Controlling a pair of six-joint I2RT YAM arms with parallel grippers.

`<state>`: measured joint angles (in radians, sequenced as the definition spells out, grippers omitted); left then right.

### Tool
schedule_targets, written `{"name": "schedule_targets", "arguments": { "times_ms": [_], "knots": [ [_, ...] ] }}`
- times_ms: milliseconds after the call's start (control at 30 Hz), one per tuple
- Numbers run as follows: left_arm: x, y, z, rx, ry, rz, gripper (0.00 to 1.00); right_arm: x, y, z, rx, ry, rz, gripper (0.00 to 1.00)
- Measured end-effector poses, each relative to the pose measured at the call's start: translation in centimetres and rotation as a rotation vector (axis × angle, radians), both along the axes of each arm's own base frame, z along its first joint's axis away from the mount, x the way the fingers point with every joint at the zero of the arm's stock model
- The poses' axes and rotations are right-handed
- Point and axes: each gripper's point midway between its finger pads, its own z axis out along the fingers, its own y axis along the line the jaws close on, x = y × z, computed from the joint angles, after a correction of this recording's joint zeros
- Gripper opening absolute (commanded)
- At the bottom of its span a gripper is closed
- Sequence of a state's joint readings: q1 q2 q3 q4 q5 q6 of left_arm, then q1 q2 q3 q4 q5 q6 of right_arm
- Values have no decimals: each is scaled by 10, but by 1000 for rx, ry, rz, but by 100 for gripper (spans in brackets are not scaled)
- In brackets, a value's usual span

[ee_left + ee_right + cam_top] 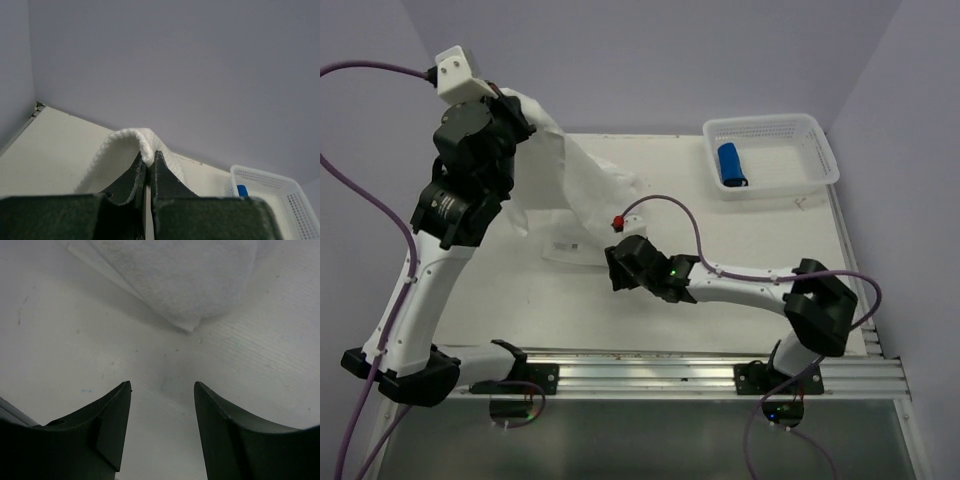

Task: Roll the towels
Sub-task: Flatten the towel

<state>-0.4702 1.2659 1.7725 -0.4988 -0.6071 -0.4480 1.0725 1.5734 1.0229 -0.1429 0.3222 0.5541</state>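
My left gripper (525, 108) is raised high at the back left and is shut on an edge of the white towel (582, 172), which hangs from it down to the table. In the left wrist view the towel's edge (131, 137) folds over the closed fingertips (161, 162). My right gripper (617, 262) is open and empty, low over the table just in front of the towel's lower corner (187, 322). The blue towel (731, 164) lies rolled in the white basket (815, 128) at the back right; it also shows in the left wrist view (241, 190).
A white paper label (570, 247) lies on the table by the towel's foot. A purple cable with a red plug (616, 220) arcs over the right arm. The metal rail (650, 372) runs along the near edge. Walls close the back and sides.
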Motion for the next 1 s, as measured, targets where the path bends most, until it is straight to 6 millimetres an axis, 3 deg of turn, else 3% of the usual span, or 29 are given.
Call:
{"name": "schedule_targets", "arguments": {
  "times_ms": [100,133,200,300,467,767,867,900,1000],
  "knots": [
    [-11,15,10,30,-30,45,0,13,21,-4,-4,-14,-53,59],
    [-13,19,13,42,-38,59,0,17,27,-14,-19,-11,-74,60],
    [-16,25,17,57,-50,82,0,22,31,-19,-24,-24,-112,62],
    [-17,30,19,79,-53,101,0,32,34,-26,-41,-44,-153,63],
    [-17,33,22,98,-61,120,0,52,62,-38,-38,-75,-169,63],
    [-18,34,22,107,-59,123,0,53,97,-73,12,-53,-80,62],
    [-17,34,22,108,-58,122,0,56,105,-76,20,-54,-75,54],
    [-17,34,22,108,-58,122,0,58,110,-77,23,-55,-73,42],
    [-17,34,22,108,-58,122,0,64,121,-79,28,-62,-69,28]
  ]
}}
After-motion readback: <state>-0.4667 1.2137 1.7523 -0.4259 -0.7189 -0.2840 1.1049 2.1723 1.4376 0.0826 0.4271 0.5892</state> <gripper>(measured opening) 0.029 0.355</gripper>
